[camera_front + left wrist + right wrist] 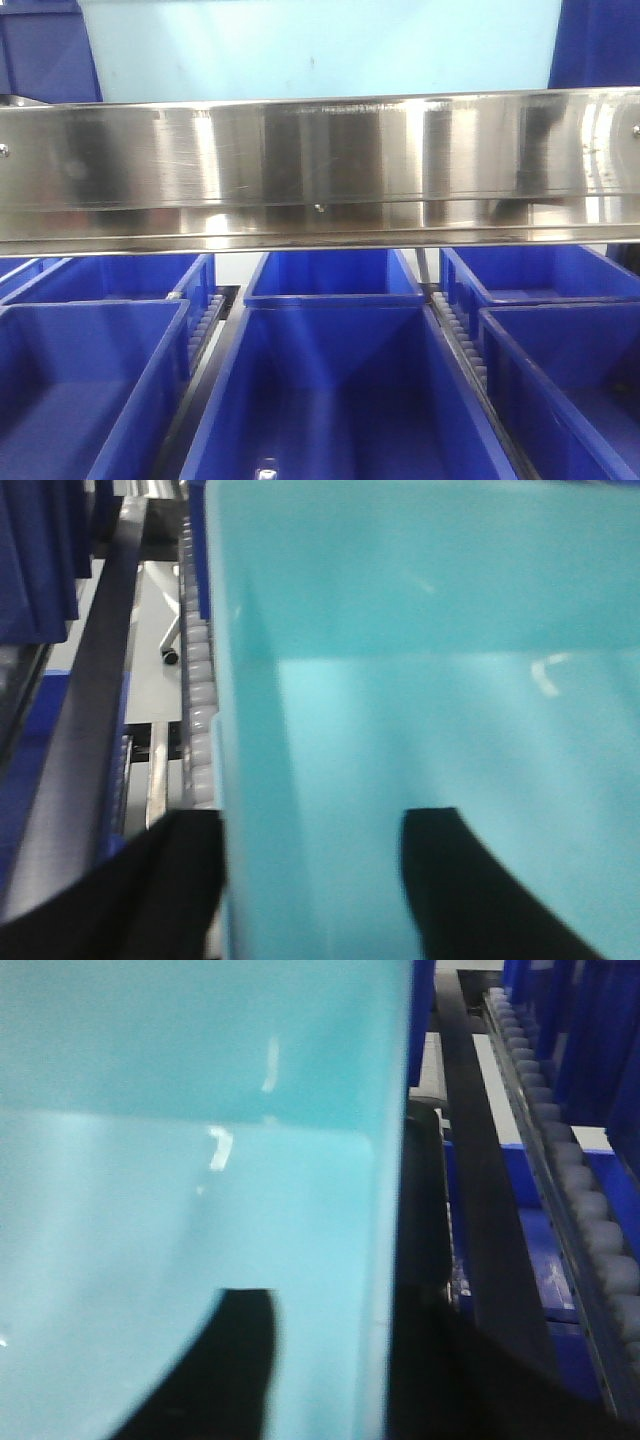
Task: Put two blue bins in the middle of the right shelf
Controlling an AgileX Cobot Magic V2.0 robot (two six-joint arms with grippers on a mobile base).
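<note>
The blue bin point(420, 680), rendered turquoise here, is straddled at each side wall by the left gripper point(315, 820) and right gripper point(335, 1250). Whether the fingers are clamped cannot be told. If held loosely, the bin could tilt or slip. A roller rail point(198, 680) lies just beside the bin, so little side room is left.

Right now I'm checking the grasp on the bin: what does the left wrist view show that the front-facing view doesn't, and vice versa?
Only the left wrist view: the left gripper straddling a side wall of the pale blue bin, one finger outside, one inside. Only the front view: the steel shelf beam and the dark blue bins beneath it. Both: a roller track beside a bin.
</note>
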